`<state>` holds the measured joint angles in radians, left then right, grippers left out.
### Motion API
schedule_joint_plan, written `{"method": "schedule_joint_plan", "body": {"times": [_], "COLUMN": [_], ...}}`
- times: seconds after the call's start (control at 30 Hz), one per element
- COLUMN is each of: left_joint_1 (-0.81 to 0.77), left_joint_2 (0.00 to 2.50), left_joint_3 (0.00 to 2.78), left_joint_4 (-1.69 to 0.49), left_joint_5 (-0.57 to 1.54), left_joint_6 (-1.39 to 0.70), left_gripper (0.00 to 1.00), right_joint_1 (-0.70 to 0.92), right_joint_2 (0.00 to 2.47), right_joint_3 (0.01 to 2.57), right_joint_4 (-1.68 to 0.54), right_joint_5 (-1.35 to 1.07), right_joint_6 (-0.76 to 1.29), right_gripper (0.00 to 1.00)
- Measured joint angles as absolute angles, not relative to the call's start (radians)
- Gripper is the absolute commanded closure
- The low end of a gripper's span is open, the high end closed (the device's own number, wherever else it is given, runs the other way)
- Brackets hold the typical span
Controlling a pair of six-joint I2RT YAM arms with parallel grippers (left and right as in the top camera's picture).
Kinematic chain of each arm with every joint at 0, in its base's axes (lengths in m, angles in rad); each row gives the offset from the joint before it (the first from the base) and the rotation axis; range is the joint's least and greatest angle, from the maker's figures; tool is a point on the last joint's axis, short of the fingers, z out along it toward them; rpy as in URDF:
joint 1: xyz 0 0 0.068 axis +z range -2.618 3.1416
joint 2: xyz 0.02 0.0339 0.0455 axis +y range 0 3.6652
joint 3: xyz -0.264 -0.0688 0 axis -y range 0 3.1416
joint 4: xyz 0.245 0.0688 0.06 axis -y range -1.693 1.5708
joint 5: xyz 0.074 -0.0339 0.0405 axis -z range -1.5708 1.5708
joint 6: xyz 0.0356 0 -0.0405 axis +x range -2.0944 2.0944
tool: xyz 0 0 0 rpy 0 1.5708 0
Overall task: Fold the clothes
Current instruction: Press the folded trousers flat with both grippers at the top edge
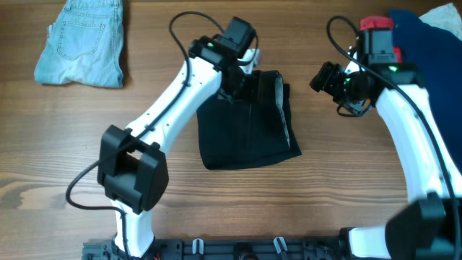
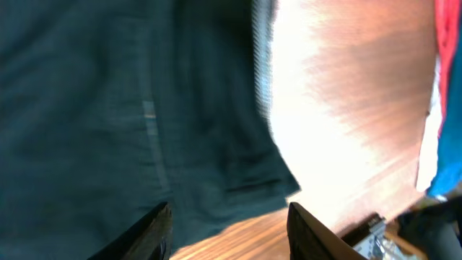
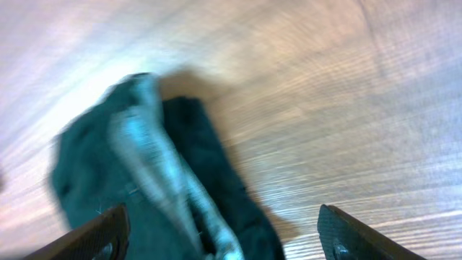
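The black garment (image 1: 249, 123) lies folded into a rough square on the wooden table, with a pale lining strip along its right edge. My left gripper (image 1: 245, 68) hovers over its far edge, open and empty; in the left wrist view the fabric (image 2: 123, 108) fills the left side under the fingers (image 2: 229, 231). My right gripper (image 1: 323, 78) is open and empty, to the right of the garment and apart from it. The right wrist view shows the garment (image 3: 151, 188) with its pale lining between the wide fingers (image 3: 224, 235).
Light-blue denim shorts (image 1: 83, 40) lie at the far left. A navy-blue garment (image 1: 426, 43) and a red item (image 1: 377, 23) lie at the far right; red cloth shows in the left wrist view (image 2: 449, 43). Bare wood (image 1: 346, 188) surrounds the garment.
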<state>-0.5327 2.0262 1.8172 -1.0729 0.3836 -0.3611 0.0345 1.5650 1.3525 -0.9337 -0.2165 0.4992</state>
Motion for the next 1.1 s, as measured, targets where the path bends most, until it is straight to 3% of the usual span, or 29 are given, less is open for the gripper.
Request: {"method": "schedule_joint_plan", "body": {"times": [0.03, 0.07, 0.1, 0.13, 0.23, 0.37, 0.5, 0.57, 0.67, 0.83, 0.97, 1.1], "left_joint_1": [-0.51, -0.479, -0.465, -0.429, -0.342, -0.342, -0.352, -0.352, -0.352, -0.352, -0.352, -0.352], "left_joint_2": [2.026, 2.026, 2.026, 2.026, 2.026, 2.028, 2.03, 2.031, 2.031, 2.031, 2.031, 2.031], "left_joint_3": [1.817, 1.817, 1.817, 1.817, 1.817, 1.749, 1.646, 1.612, 1.578, 1.562, 1.562, 1.562], "left_joint_4": [-1.084, -1.098, -1.103, -1.118, -1.165, -1.142, -1.088, -1.063, -1.044, -1.016, -1.006, -0.994], "left_joint_5": [0.35, 0.309, 0.295, 0.278, 0.254, 0.255, 0.257, 0.259, 0.259, 0.259, 0.259, 0.259], "left_joint_6": [-0.363, -0.366, -0.367, -0.364, -0.361, -0.357, -0.357, -0.357, -0.357, -0.357, -0.357, -0.357], "left_gripper": [0.53, 0.63, 0.83, 0.91, 0.91, 0.9, 0.89, 0.89, 0.88, 0.86, 0.86, 0.86], "right_joint_1": [0.044, 0.062, 0.082, 0.109, 0.2, 0.265, 0.255, 0.231, 0.165, 0.047, 0.031, 0.038], "right_joint_2": [1.542, 1.535, 1.537, 1.545, 1.591, 1.742, 1.946, 2.027, 2.109, 2.102, 1.951, 1.765], "right_joint_3": [1.355, 1.357, 1.357, 1.356, 1.356, 1.354, 1.354, 1.351, 1.349, 1.349, 1.344, 1.35], "right_joint_4": [-0.934, -0.931, -0.924, -0.91, -0.849, -0.732, -0.631, -0.607, -0.598, -0.614, -0.724, -0.901], "right_joint_5": [-0.25, -0.285, -0.306, -0.323, -0.36, -0.453, -0.564, -0.584, -0.631, -0.644, -0.616, -0.612], "right_joint_6": [0.474, 0.45, 0.434, 0.426, 0.413, 0.403, 0.371, 0.367, 0.361, 0.36, 0.338, 0.275], "right_gripper": [0.64, 0.73, 0.84, 0.88, 0.89, 0.89, 0.87, 0.96, 0.96, 0.94, 0.79, 0.83]}}
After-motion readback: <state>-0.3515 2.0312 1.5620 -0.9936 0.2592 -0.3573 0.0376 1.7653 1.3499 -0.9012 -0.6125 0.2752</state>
